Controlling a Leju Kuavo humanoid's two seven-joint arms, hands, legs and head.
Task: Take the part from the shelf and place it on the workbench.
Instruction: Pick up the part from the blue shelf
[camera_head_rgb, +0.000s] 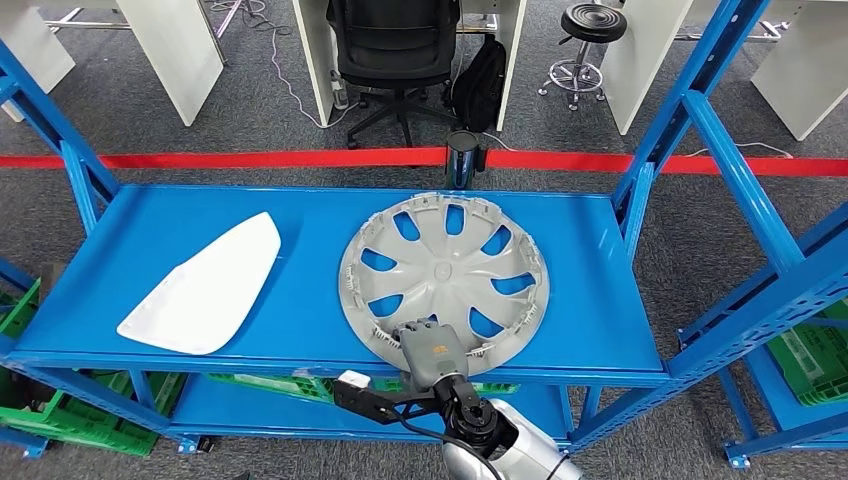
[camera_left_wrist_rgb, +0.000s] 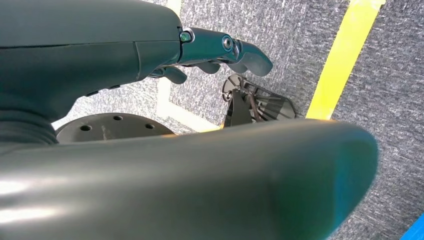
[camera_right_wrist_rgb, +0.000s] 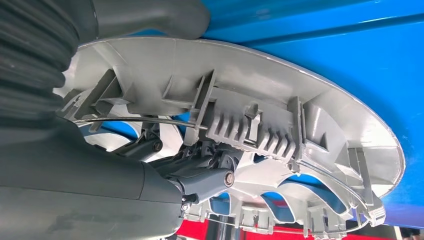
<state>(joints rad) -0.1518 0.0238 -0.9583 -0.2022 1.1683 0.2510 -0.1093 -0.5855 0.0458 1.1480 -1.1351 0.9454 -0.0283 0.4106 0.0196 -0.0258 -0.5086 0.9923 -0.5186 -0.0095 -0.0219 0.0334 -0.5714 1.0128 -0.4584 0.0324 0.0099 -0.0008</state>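
A silver wheel cover (camera_head_rgb: 445, 270) lies inner side up on the blue shelf (camera_head_rgb: 310, 215), right of centre. My right hand (camera_head_rgb: 432, 350) is at its near rim. In the right wrist view the dark fingers (camera_right_wrist_rgb: 200, 175) reach inside the wheel cover (camera_right_wrist_rgb: 280, 100) behind its ribbed clips, while the grey thumb (camera_right_wrist_rgb: 150, 17) presses on the outer side of the rim, so the hand grips the rim. My left hand (camera_left_wrist_rgb: 220, 50) hangs over the grey carpet with its fingers apart and nothing in it.
A white curved panel (camera_head_rgb: 205, 285) lies on the shelf's left half. Blue uprights (camera_head_rgb: 690, 110) and slanted beams frame the shelf's right side. Green crates (camera_head_rgb: 60, 415) sit below. A red belt barrier (camera_head_rgb: 270, 158) and post (camera_head_rgb: 462, 155) stand behind, with an office chair (camera_head_rgb: 395, 50) beyond.
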